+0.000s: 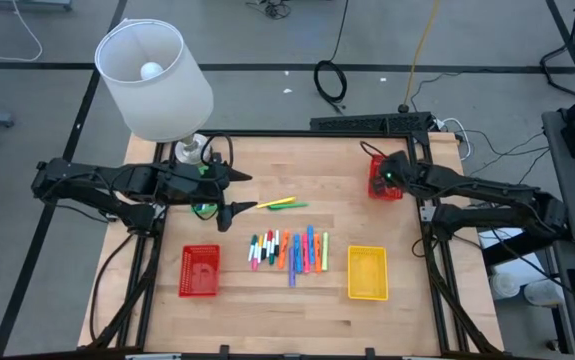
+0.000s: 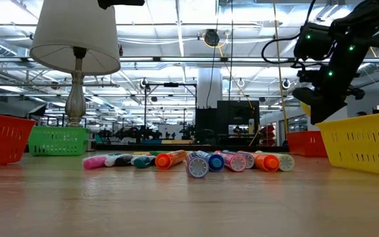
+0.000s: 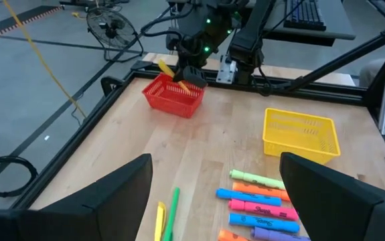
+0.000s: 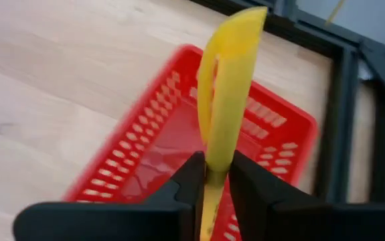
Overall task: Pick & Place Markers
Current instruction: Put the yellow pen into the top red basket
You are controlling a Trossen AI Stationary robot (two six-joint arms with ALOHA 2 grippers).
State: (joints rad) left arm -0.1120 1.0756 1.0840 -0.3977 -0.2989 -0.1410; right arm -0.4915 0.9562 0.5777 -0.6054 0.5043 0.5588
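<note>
Several markers in pink, orange, blue, green and red lie side by side in the table's middle, showing end-on in the low view as markers. A yellow and a green marker lie apart, just right of my open left gripper; they show between its fingers as two markers. My right gripper hovers over the far-right red basket, shut on a yellow marker. My right gripper pinches the yellow marker's lower barrel between its two fingers. The marker runs across the fingers and sticks out to either side of them. It is lifted clear and hangs tilted over the red basket, seen from across the table as a slanted yellow marker.
A lamp stands at the far left, above the left arm. A red basket and a yellow basket sit near the front edge, left and right of the markers. A green basket stands behind the left arm.
</note>
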